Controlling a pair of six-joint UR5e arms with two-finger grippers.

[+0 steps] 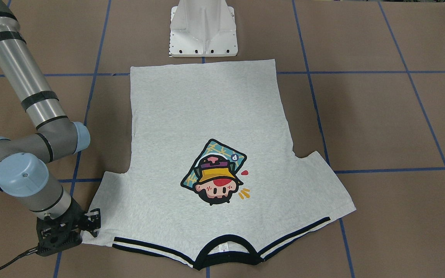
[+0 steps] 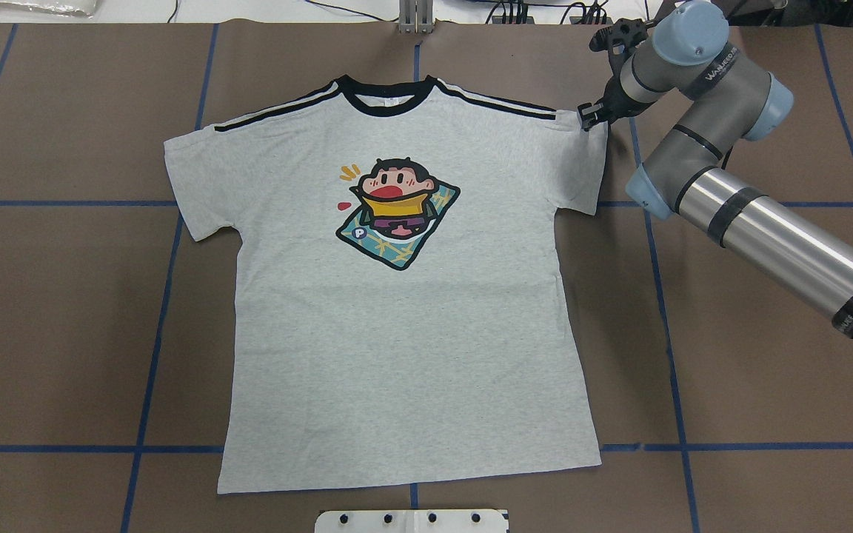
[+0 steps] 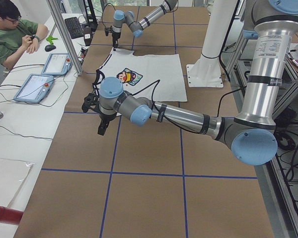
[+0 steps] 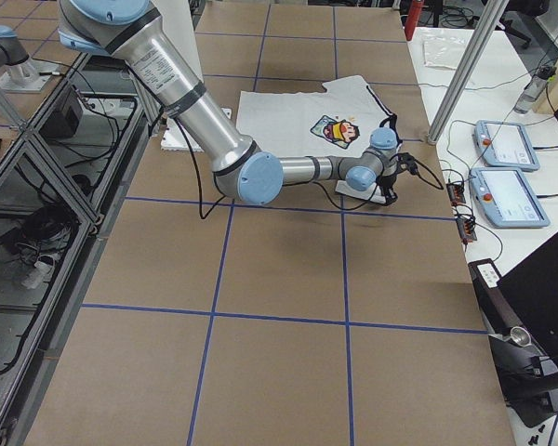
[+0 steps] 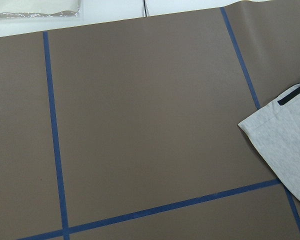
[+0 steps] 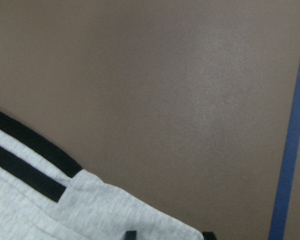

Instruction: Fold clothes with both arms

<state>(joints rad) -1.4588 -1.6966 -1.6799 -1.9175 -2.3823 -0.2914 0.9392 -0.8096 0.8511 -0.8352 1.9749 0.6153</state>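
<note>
**Shirt is flat, no folds made**

The T-shirt (image 2: 412, 333) lies spread out on the brown worktop (image 2: 730, 355). Its picture side is up. The collar points away from the robot and the bottom hem is near the robot's base. Both sleeves are out to the sides. I see no fold in it anywhere, so I judge that the folding has not begun and all of it is left to do.

My right gripper (image 1: 95, 222) is down at the top corner of the right sleeve (image 2: 582, 163), where the black stripes end. Its two fingers are spread apart, with the edge of the cloth between them. It is not pinching the cloth, as far as I can see.

My left gripper (image 3: 102, 126) hangs over bare worktop, off to the side of the other sleeve (image 5: 285, 140). It holds nothing. I cannot tell if its fingers are spread or pressed together.

I think the next job is for each gripper to take hold of its side of the shirt.
</note>
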